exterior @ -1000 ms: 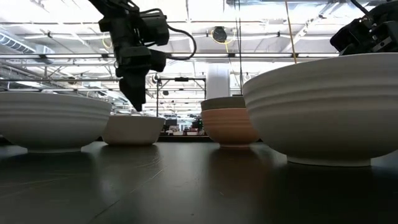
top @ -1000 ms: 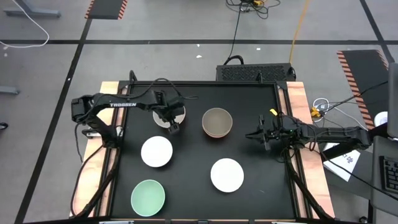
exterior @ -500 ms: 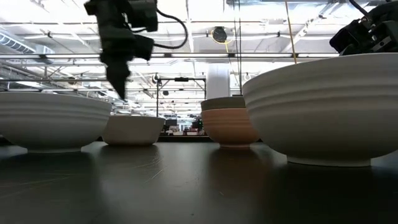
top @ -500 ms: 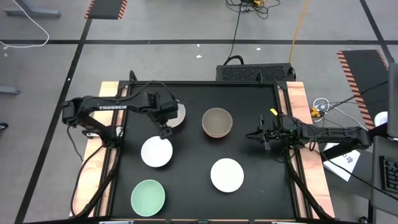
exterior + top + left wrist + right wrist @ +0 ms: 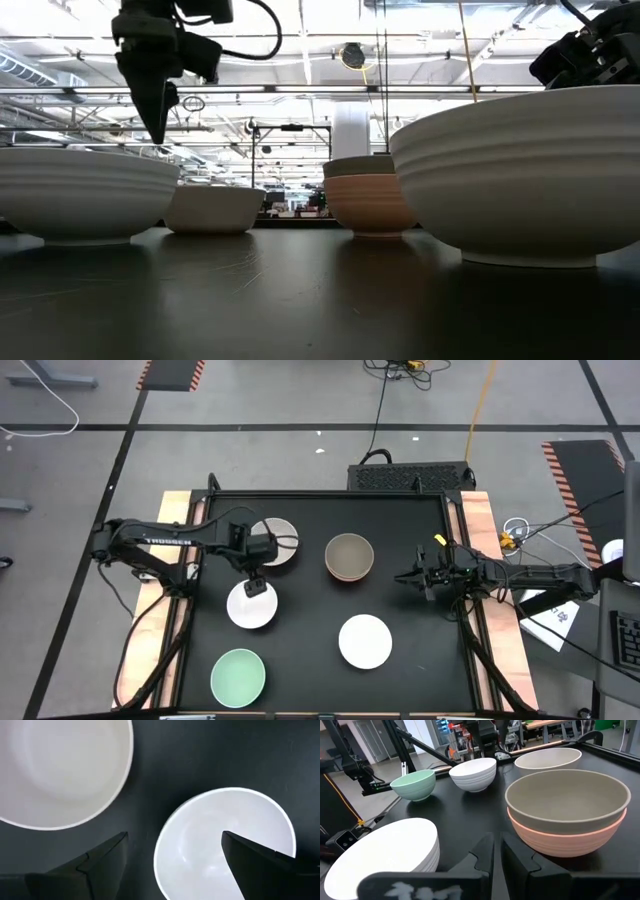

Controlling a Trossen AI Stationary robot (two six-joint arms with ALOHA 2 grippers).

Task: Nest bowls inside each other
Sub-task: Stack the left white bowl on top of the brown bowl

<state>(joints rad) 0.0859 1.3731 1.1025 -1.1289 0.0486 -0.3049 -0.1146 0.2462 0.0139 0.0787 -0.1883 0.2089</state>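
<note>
On the black table (image 5: 400,590) sit six bowls: olive-brown bowl (image 5: 349,556) nested in salmon bowl (image 5: 580,840) mid-table, two white bowls (image 5: 364,641), mint bowl (image 5: 238,677), beige-grey bowl (image 5: 282,536). Left gripper (image 5: 256,586) hovers above left white bowl (image 5: 245,610), fingers apart. Right gripper (image 5: 408,577) waits by the right edge, fingers together.
</note>
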